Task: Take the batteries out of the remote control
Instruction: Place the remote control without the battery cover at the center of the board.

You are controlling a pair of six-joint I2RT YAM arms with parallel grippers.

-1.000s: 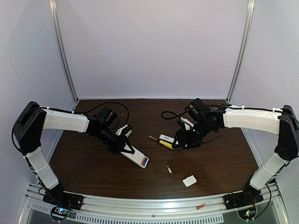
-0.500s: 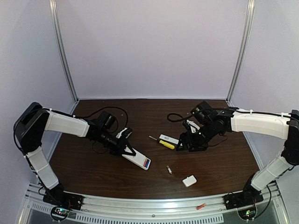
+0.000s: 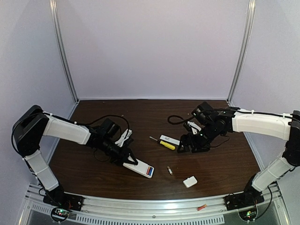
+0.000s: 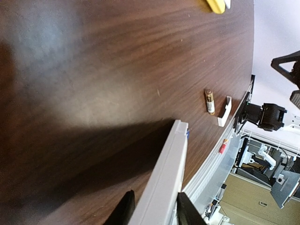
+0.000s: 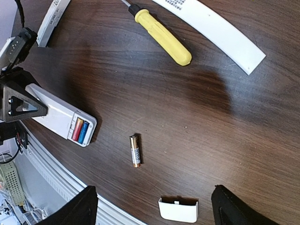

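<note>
Inside the open end of the remote [image 3: 140, 168], two batteries [image 5: 80, 130], one red-and-gold and one blue, lie side by side. Just past that end a loose battery [image 5: 135, 151] lies on the table [image 3: 220, 168], and the white cover [image 5: 178, 209] sits a little farther out. At the remote's other end the left gripper [image 4: 151, 208] straddles it; I cannot tell whether it is clamped. Well beyond the remote lie a screwdriver [image 5: 161, 35] and a white strip [image 5: 211, 30]. The right gripper [image 3: 186, 147] hangs beside them, spread wide and empty.

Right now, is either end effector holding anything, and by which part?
The left end effector grips the remote control by its sides, at the end opposite the loaded batteries. The right end effector holds nothing.
</note>
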